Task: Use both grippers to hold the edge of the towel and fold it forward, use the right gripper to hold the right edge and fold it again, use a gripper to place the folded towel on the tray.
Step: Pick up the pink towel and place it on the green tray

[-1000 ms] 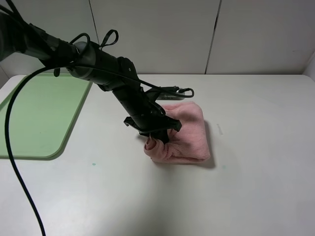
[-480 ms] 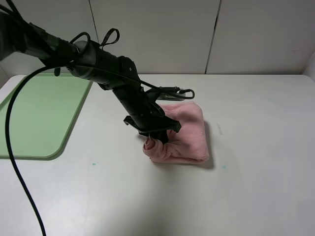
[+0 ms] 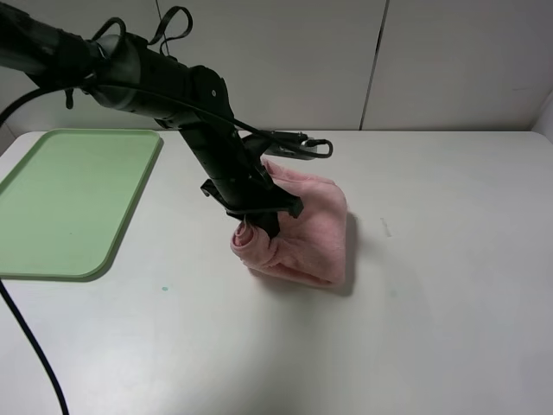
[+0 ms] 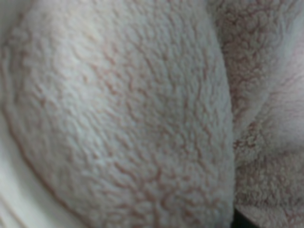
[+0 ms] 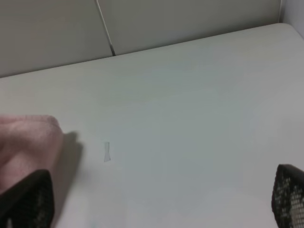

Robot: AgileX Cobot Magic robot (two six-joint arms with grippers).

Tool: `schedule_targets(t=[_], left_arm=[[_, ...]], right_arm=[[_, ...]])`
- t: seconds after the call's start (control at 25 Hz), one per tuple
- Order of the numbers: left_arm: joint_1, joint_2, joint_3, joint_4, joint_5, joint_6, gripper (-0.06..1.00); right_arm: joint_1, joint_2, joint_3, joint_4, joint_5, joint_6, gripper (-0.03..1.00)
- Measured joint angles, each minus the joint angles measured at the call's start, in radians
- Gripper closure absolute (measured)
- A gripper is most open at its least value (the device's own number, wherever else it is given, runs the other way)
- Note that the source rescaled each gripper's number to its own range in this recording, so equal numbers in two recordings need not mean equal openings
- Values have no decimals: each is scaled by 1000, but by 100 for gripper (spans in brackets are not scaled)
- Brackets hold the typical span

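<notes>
One pink towel (image 3: 302, 232), folded into a thick bundle, near the middle of the white table (image 3: 449, 285); near-left end bunched and lifted a little, far-right part hanging down to the tabletop. Seen again as a pink edge in the right wrist view (image 5: 26, 142), and as blurred fluffy pile filling the left wrist view (image 4: 128, 118).

Pinched at that bunched end by the left gripper (image 3: 259, 226), jaws narrow and clamped on the cloth. One black arm (image 3: 164, 82) reaching in from the upper left, with black cables looped along it.

One light-green tray (image 3: 69, 199), flat on the table's left side, well apart from the towel, nothing on it.

Right gripper out of the overhead view; in its own wrist view only two dark fingertips (image 5: 28, 199) at opposite corners, spread wide, with bare table between. One small pale scrap (image 5: 107, 152) on the table just beside the towel's shadow.
</notes>
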Motion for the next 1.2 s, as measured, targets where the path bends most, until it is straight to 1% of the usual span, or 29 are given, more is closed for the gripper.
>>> schedule_targets(t=[0.2,0.44,0.6,0.88,1.08,1.2], left_arm=[[43,-45,1,43,37,-14,80],[97,-82,4,77,79,-14,80],[135,-119,23,88,87,-15,80],[232,-161,45,120,137,-14,81],[286,-197,46,156,158,-13,81],[320,-216,47,164,167,-12,81]], right_arm=[[0,0,0,0,0,0,-3],[0,0,0,0,0,0,-3],[0,0,0,0,0,0,-3],[0,0,0,0,0,0,-3],[0,0,0,0,0,0,-3],[0,0,0,0,0,0,-3]])
